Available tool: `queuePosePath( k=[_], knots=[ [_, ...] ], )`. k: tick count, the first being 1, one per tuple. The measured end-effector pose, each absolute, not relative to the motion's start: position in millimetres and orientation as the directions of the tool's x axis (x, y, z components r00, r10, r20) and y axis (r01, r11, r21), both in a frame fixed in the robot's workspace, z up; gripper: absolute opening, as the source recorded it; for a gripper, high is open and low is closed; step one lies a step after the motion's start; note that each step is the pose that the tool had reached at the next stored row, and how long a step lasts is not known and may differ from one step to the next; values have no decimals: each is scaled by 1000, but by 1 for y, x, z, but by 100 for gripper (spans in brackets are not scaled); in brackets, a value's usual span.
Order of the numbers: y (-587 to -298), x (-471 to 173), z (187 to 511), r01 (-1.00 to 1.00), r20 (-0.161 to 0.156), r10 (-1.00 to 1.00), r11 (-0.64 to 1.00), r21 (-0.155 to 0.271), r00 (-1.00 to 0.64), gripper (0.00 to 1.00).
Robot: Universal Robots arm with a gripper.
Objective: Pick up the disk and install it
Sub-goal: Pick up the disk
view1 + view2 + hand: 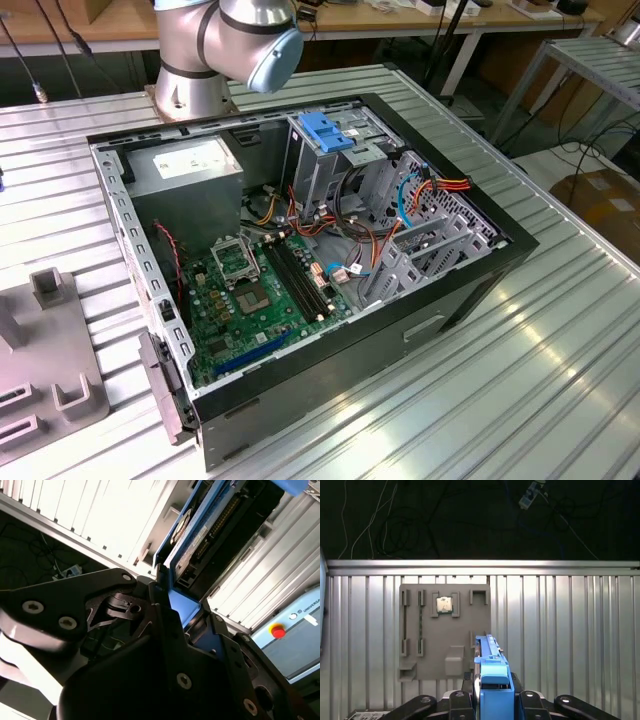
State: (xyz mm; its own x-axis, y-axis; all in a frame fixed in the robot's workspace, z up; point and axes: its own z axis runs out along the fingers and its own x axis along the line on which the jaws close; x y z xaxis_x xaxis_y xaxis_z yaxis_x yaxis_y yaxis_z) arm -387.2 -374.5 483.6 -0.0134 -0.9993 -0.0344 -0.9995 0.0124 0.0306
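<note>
The gripper (494,700) is closed on the disk (492,670), its two black fingers (462,700) pressed against the disk's flat sides, so it is open only as wide as the disk is thick. In the first wrist view the disk is seen edge-on, blue frame outward, held in the air above the slatted metal table (570,630) and over one edge of a grey holder plate (445,635) that carries a small square chip (444,605). In the second wrist view the disk (200,530) shows its narrow connector end and blue edging, sticking out from the gripper (182,605). In the exterior view the open computer case (440,300) fills the middle of the frame, the arm's base (225,40) stands at upper centre, and the grey holder plate (40,370) lies at lower left, well apart from the case.
</note>
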Motion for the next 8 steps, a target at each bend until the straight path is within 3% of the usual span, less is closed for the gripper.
queuePosePath(
  k=[8],
  knots=[
    [-374,-362,484,-999,-34,-999,12,31,-13,37]
  ],
)
